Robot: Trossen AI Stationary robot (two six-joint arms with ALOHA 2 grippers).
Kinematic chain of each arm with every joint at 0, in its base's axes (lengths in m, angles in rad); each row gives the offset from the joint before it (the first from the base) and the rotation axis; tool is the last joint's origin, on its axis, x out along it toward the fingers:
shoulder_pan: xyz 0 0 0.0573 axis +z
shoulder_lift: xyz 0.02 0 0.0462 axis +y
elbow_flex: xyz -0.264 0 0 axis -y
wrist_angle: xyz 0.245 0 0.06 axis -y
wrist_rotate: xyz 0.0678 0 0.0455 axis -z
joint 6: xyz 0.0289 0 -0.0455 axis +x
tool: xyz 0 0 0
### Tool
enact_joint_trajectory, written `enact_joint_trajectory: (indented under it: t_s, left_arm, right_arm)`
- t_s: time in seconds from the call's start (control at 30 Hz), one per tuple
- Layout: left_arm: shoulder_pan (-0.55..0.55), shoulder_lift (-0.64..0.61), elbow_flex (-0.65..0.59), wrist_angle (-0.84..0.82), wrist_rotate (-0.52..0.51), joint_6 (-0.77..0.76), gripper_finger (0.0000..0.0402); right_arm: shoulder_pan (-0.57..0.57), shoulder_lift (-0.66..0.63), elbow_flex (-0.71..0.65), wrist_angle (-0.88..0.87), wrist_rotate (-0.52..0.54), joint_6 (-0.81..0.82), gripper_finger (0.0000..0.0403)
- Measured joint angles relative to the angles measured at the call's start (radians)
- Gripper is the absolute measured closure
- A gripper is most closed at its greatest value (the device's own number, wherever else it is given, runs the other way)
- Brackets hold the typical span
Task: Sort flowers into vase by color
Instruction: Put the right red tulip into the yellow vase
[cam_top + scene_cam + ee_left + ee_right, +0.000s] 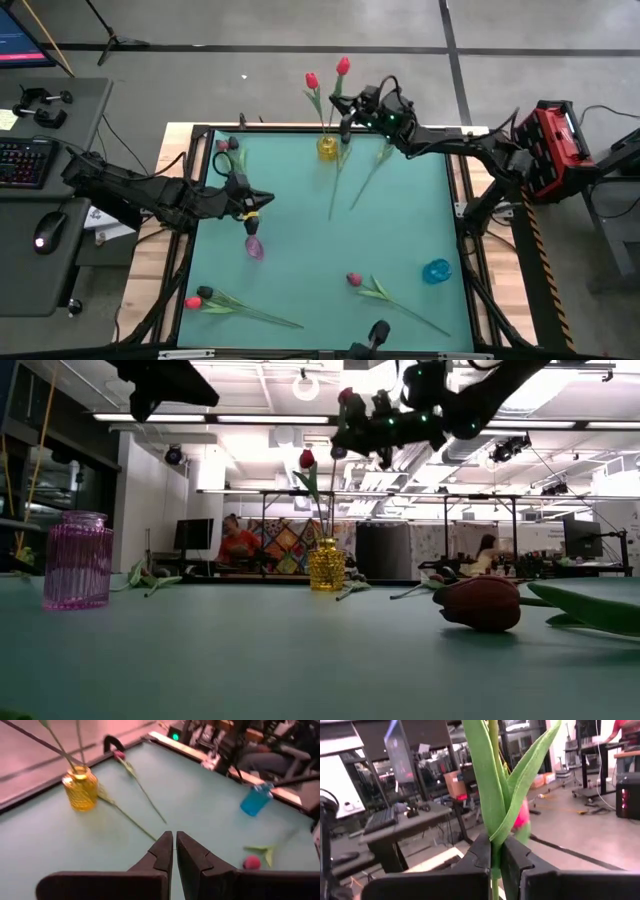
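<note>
Red tulip [343, 68] pinched by stem in right gripper [349, 105], upper centre, beside yellow vase [327, 148]. Best lowered upright, stem tip centred over mouth. Left gripper [262, 200] pressed together, empty, at left.

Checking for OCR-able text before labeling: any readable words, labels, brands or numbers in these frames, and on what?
None readable.
Monitor at the high view's left edge: lit red band, marks too small to read.
Keyboard on the side desk: key legends too small.
Red case beside the right arm: no legible marking.
Yellow vase, pink vase, blue vase: no labels visible.
</note>
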Motion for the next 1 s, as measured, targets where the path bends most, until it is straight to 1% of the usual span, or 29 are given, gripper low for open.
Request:
enact_joint_trajectory:
  t_s: [0.17, 0.33, 0.57, 0.73, 0.9, 1.0]
  left_arm:
    - [0.0, 0.0, 0.0, 0.001, -0.041, -0.002, 0.039]
    - [0.0, 0.0, 0.0, 0.001, -0.044, -0.003, 0.039]
    - [0.0, 0.0, 0.0, 0.001, -0.048, -0.002, 0.039]
    - [0.0, 0.0, 0.0, 0.001, -0.048, -0.002, 0.039]
    - [0.0, 0.0, 0.0, 0.001, -0.048, 0.0, 0.039]
    - [0.0, 0.0, 0.0, 0.001, -0.048, 0.001, 0.039]
  right_arm:
    - [-0.014, 0.0, -0.013, 0.001, -0.003, -0.042, 0.0401]
    - [-0.015, 0.0, -0.004, -0.003, -0.023, -0.055, 0.0401]
    - [-0.015, 0.0, -0.004, -0.01, -0.023, -0.074, 0.0401]
    - [-0.013, 0.0, -0.003, -0.102, -0.023, -0.097, 0.04]
    - [-0.001, 0.0, -0.003, -0.149, -0.025, -0.108, 0.0388]
    - [0.006, 0.0, -0.003, -0.15, -0.066, -0.108, 0.0372]
